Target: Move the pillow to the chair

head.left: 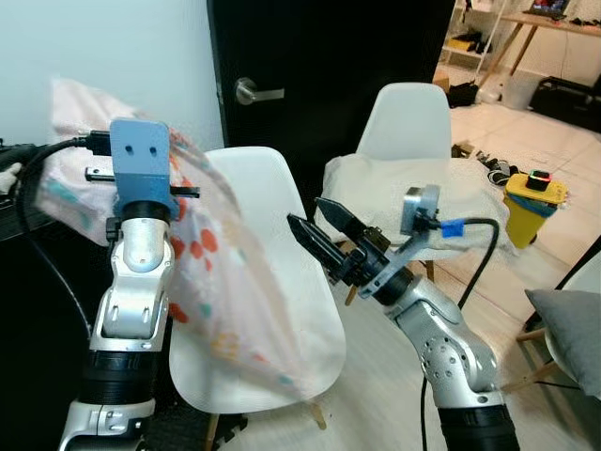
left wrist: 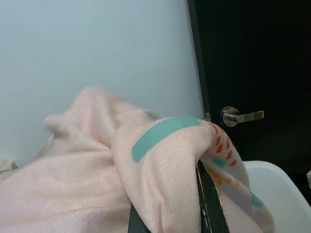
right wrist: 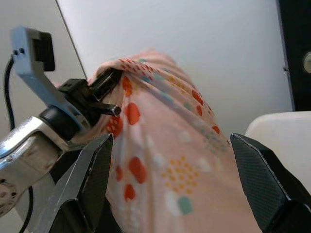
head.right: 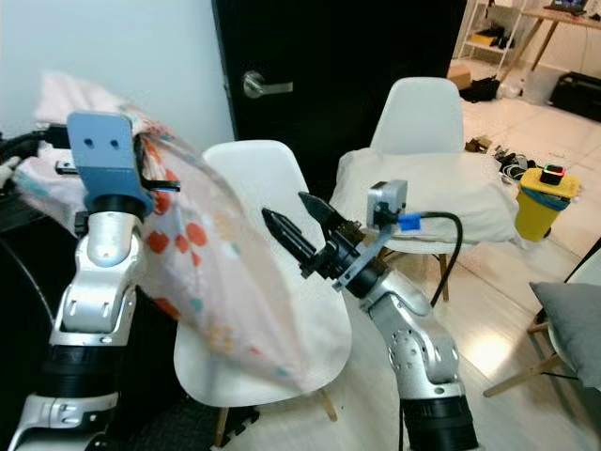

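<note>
A pink pillow with red, teal and yellow spots hangs in the air at the left. Its lower end droops over the seat of the near white chair. My left gripper is raised at the left, shut on the pillow's upper edge, and fabric bulges over its black fingers. My right gripper stands open in the middle, just right of the hanging pillow and above the chair seat, with nothing between its fingers. The right wrist view looks at the pillow between the spread fingers.
A second white chair behind holds a white cushion. A black door with a metal handle stands at the back. A yellow container sits on the floor at right, and a grey cushion at the right edge.
</note>
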Robot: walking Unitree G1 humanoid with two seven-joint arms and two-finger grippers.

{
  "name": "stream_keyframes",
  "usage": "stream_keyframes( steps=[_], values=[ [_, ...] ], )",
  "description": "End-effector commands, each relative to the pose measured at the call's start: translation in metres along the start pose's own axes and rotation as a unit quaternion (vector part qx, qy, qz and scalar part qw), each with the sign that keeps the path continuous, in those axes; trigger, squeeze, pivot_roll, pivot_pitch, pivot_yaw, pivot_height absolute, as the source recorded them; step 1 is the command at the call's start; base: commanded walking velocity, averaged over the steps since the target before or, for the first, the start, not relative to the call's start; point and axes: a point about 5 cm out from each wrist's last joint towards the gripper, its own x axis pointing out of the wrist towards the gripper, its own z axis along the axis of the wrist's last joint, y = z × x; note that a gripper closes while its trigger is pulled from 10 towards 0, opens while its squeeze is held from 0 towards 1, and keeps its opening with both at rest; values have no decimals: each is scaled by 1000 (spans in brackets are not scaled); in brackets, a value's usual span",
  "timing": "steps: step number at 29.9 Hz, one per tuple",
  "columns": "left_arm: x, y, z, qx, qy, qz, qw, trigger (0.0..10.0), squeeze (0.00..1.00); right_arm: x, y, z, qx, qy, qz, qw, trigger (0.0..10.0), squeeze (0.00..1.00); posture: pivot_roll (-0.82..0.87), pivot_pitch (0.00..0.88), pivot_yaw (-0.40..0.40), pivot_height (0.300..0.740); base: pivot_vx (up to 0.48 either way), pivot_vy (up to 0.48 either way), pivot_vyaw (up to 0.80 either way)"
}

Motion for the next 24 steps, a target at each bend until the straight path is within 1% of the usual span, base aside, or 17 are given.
stream_keyframes(
  steps=[1,8,10,11,12,13,14,15,17,20,24],
  values=[
    [5,6,26,9,-65,19,998,10000,0,2,-2,1,-8,1,-7,1000,10000,0,57,11,-13,740,0,0,0],
    [5,-1,25,18,-66,2,998,10000,0,1,-7,0,-14,10,-25,1000,10000,0,47,7,-10,740,0,0,0],
    [4,-4,24,21,-65,-2,998,10000,0,0,-9,-2,-22,19,-33,999,10000,0,46,7,-9,740,0,0,0],
    [3,-6,23,23,-65,-6,998,10000,0,-1,-12,-6,-32,33,-45,998,10000,0,43,8,-8,740,0,0,0],
    [3,-6,23,23,-65,-6,998,10000,0,-1,-12,-6,-32,33,-45,998,10000,0,43,8,-8,740,0,0,0],
    [3,-7,22,25,-63,-8,998,10000,0,-2,-14,-9,-40,47,-56,997,10000,0,43,13,-8,740,0,0,0],
    [3,-7,22,25,-63,-8,998,10000,0,-2,-14,-9,-40,47,-56,997,10000,0,43,13,-8,740,0,0,0],
    [2,-7,21,28,-61,-9,998,10000,0,-3,-17,-13,-51,64,-70,994,10000,0,42,16,-8,740,0,0,0],
    [2,-7,21,28,-61,-9,998,10000,0,-3,-17,-13,-51,64,-70,994,10000,0,42,16,-8,740,0,0,0],
    [0,-5,19,49,-57,-6,997,10000,0,-5,-23,-22,-61,94,-95,989,10000,0,45,24,-7,740,0,0,0],
    [1,-4,20,59,-59,-6,996,10000,0,-5,-23,-24,-61,98,-96,989,10000,0,45,26,-6,740,0,0,0]
  ],
)
